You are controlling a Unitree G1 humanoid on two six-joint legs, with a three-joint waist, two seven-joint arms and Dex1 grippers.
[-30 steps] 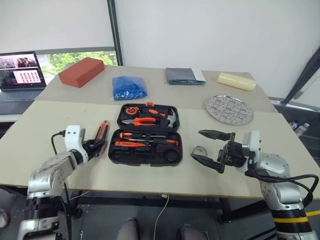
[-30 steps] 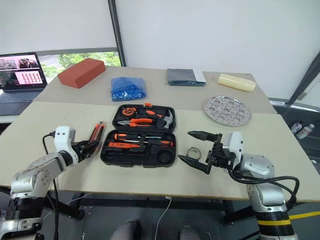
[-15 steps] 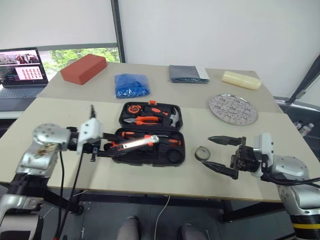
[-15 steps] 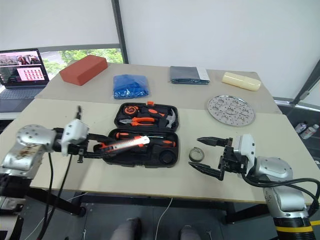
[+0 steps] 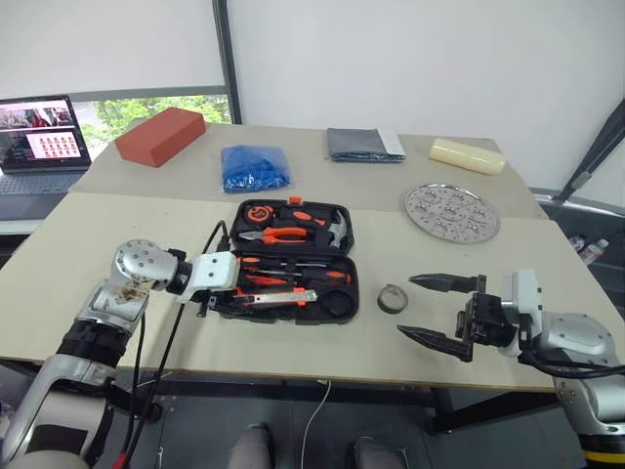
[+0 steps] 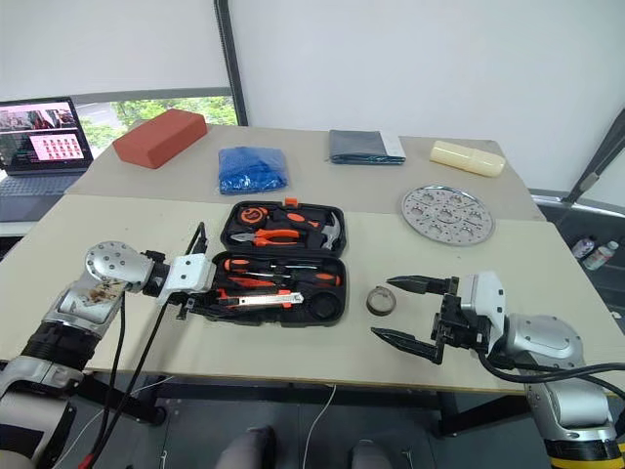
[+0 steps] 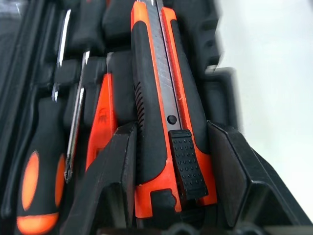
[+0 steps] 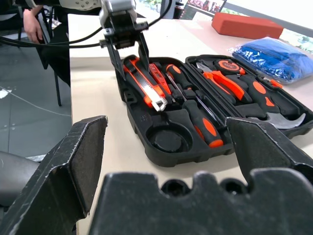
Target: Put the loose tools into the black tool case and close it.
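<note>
Since the earlier frames the left arm has swung in from the tabletop's left side, carrying the utility knife [image 7: 166, 98] over the open tool case [image 5: 337, 313]. The left gripper [image 5: 223, 289] now points across the case's near half, its fingers [image 7: 110, 196] clamped on the knife's butt end, the blade end pointing right toward the round recess, beside the screwdrivers [image 5: 278, 266] seated there. The right gripper [image 5: 439, 311] hovers level near the tabletop's front edge, right of the case, fingers spread wide and empty. The tape roll [image 5: 392, 297] lies on the tabletop between the case and that gripper
</note>
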